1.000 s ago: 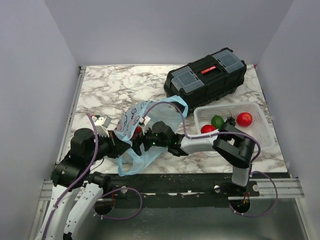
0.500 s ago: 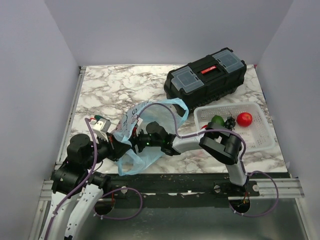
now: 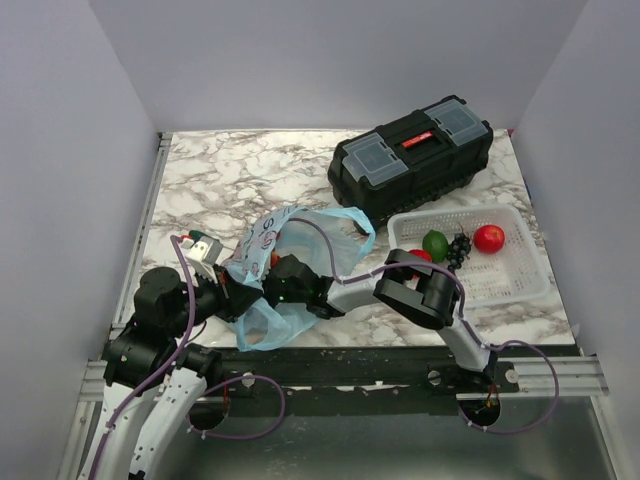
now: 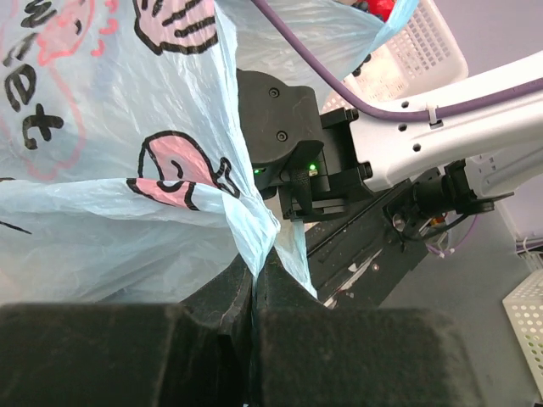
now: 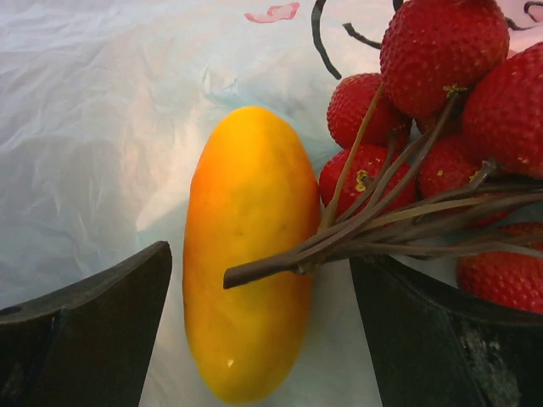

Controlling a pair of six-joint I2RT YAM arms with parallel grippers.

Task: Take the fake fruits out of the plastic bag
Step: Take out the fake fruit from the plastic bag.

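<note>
**RIGHT ARM DEEPER IN THE BAG: REACH MADE, GRASP PENDING**

**Change.** Over the last second: driven leftward with the right arm, from the mouth to well inside the plastic bag, with the elbow swung left and away from the white basket. No real shift at the left arm. Judged as: approach finished, closing step next.

**Fingers.**
- Right fingers: spread wide, set to either side of the yellow-orange fruit, gripping nothing.
- Left fingers: pressed together on a fold of the bag's edge, holding the mouth up and open at the near left of the table.

**Count.**
- In the bag:
  - 1 yellow-orange fruit.
  - 1 red cluster of bumpy berries on brown stems, at least five berries in view, with the stem end lying across the yellow-orange fruit.
- In the basket, right of the bag:
  - 1 green fruit.
  - 1 bunch of dark grapes.
  - 2 red round fruits, one at the far right side and one half hidden behind the right arm.
- Elsewhere: 1 black toolbox at the far right.

**Remaining.** Judged as two items to lift out. Cannot tell whether more lie under the folds.
</note>
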